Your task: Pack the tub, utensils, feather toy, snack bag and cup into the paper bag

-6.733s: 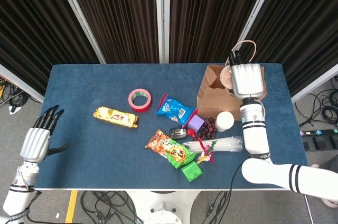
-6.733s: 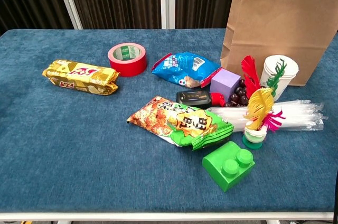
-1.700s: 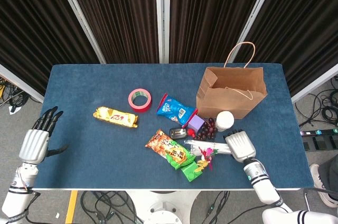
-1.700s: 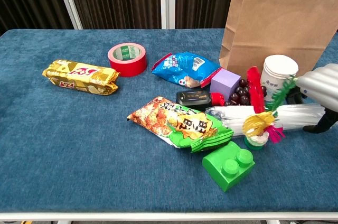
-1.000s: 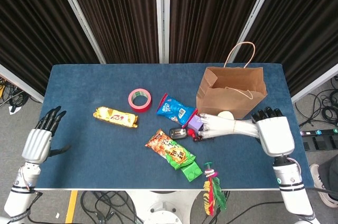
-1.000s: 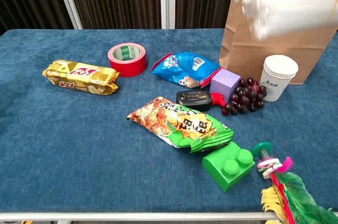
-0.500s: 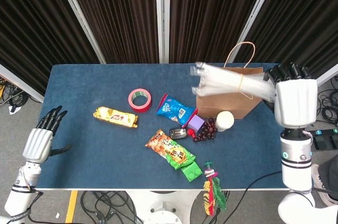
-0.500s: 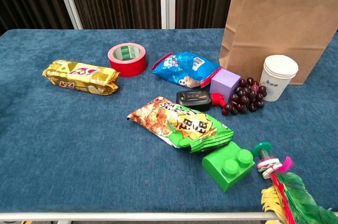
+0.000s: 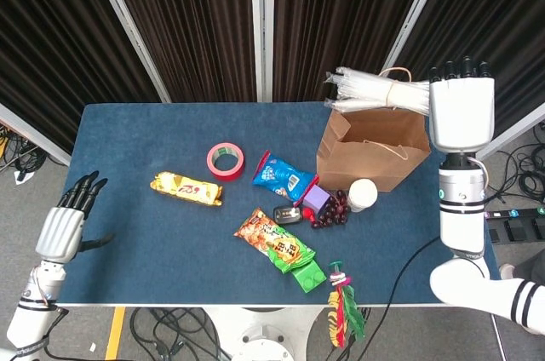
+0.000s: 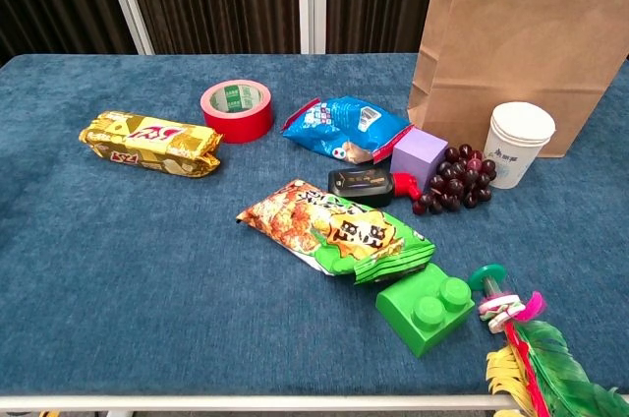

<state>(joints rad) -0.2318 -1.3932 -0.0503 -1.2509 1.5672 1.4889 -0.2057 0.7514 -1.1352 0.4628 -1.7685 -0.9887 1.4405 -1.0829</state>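
While the right hand [image 9: 461, 114] grips the utensils [image 9: 379, 91] above the bag [image 9: 372, 150], packing them is the step in hand.
Its fingers [image 9: 460, 68] point up and hold the bundle level over the bag's mouth; next it likely needs tipping end-down to drop in. The left hand [image 9: 63, 226] hangs off the tabletop [image 9: 136, 233], fingers spread, empty. Cup [image 10: 518, 145], snack bag [image 10: 336, 232] and feather toy [image 10: 526, 343] lie on blue cloth; dark curtains behind.

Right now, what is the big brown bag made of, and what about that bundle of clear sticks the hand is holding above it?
The paper bag looks like matte brown kraft paper: creased, folded walls and a thin looped handle. The utensils held by the right hand look like clear or whitish glossy plastic, probably wrapped; they are see-through and pale, though too small to tell exactly.
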